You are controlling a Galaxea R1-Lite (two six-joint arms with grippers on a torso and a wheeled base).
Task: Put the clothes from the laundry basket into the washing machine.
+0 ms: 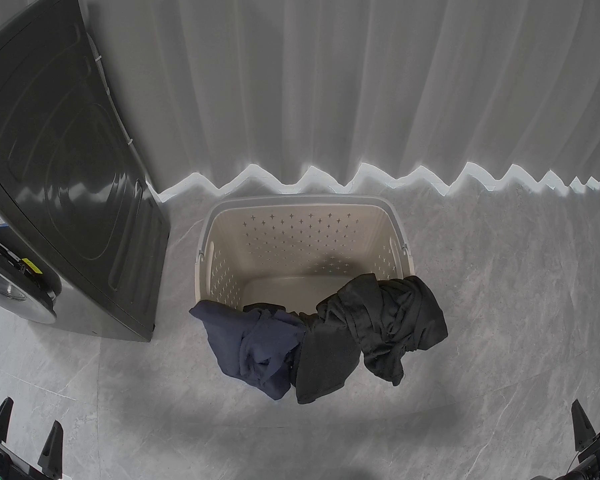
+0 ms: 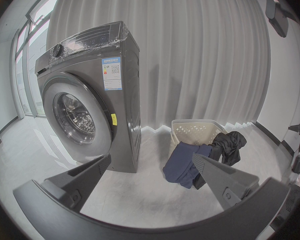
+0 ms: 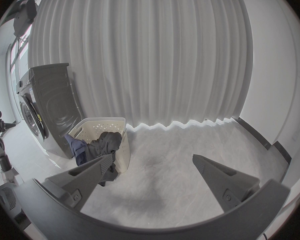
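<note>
Grey stone-look floor (image 1: pixel 500 315), pale veining, tile seams faint.

Standing on it: dark washing machine (image 1: pixel 67 188) at the robot's left, front door slightly ajar. Cream laundry basket (image 1: pixel 300 201) just beside the machine's side panel, a narrow strip of bare floor between them. Clothes (image 1: pixel 327 341), one navy and one black, hang over the basket's near rim and down its outer wall toward the floor; contact with the floor cannot be told. White curtain (image 1: pixel 353 68) hem meets the floor right behind the basket.
</note>
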